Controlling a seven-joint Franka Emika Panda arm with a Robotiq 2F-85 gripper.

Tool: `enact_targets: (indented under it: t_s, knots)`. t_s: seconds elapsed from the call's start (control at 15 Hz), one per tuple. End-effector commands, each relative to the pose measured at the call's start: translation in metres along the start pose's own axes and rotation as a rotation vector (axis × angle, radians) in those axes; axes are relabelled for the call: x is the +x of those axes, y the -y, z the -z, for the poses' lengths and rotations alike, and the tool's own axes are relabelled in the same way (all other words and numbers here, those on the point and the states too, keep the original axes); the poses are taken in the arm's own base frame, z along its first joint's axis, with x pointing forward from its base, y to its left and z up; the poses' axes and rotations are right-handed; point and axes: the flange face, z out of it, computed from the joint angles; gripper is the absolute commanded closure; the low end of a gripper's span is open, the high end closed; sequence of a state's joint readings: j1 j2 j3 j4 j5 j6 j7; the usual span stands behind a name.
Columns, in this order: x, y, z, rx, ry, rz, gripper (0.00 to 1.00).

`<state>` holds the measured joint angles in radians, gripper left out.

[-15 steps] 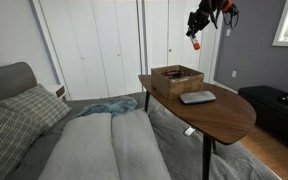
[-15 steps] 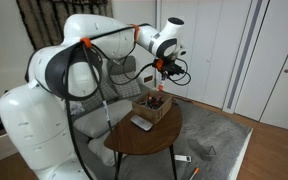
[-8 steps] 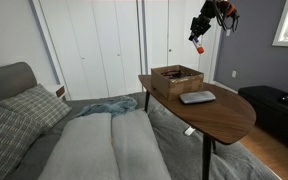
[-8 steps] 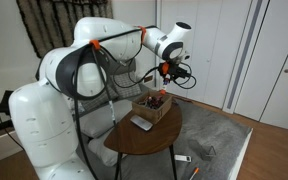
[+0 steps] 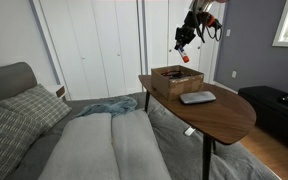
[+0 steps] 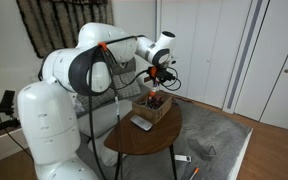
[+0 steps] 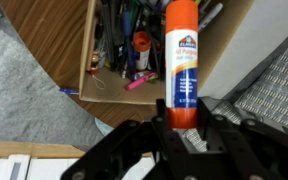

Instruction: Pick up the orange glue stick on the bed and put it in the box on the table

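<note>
**Operator:** Report the gripper (image 7: 181, 120) condition.

**Technician:** In the wrist view, the jaws are drawn in to the width of the orange glue stick (image 7: 182, 55) and clamp its near end from both sides. The stick projects straight out from between the fingers, with its label facing the camera.

**Operator:** What lies beyond the stick?

**Technician:** The box (image 7: 89, 50), which is cardboard, open-topped and filled with pens and similar items. The stick's far end overlaps the pens inside the box in this view. The box stands on the table (image 7: 39, 40). Grey bedding (image 7: 24, 105) shows past the table edge.

**Operator:** Position as seen from outside?

**Technician:** In both exterior views the gripper hangs in the air above the box (image 5: 176, 78), apart from it. The stick's orange end points downward.

**Operator:** Surroundings?

**Technician:** A flat grey object (image 5: 197, 97) lies on the table just beside the box. The bed (image 5: 104, 145) sits alongside the table, with pillows (image 5: 32, 105) at its end. White closet doors (image 5: 94, 40) stand behind.
</note>
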<state>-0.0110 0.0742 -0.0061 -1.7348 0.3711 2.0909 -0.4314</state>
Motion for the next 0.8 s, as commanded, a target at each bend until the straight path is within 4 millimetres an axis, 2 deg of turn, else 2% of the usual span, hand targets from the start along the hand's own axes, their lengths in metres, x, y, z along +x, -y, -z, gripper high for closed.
enact_targets:
  t_s: [0.0, 0.07, 0.13, 0.2, 0.33, 0.47, 0.6, 0.67, 0.73]
  knots:
    - [0.005, 0.024, -0.024, -0.037, 0.042, -0.029, 0.92]
    - [0.005, 0.028, -0.031, -0.047, 0.063, -0.034, 0.92]
    - [0.003, 0.030, -0.039, -0.050, 0.092, -0.044, 0.44]
    - [0.002, 0.031, -0.043, -0.054, 0.102, -0.053, 0.43]
    - [0.001, 0.027, -0.044, -0.055, 0.104, -0.080, 0.31]
    - [-0.004, 0.023, -0.035, -0.058, 0.090, -0.096, 0.16]
    - [-0.014, 0.024, -0.015, -0.055, 0.050, -0.025, 0.04]
    - [0.000, 0.019, -0.037, -0.042, 0.082, -0.066, 0.01]
    - [-0.001, 0.019, -0.032, -0.043, 0.077, -0.062, 0.15]
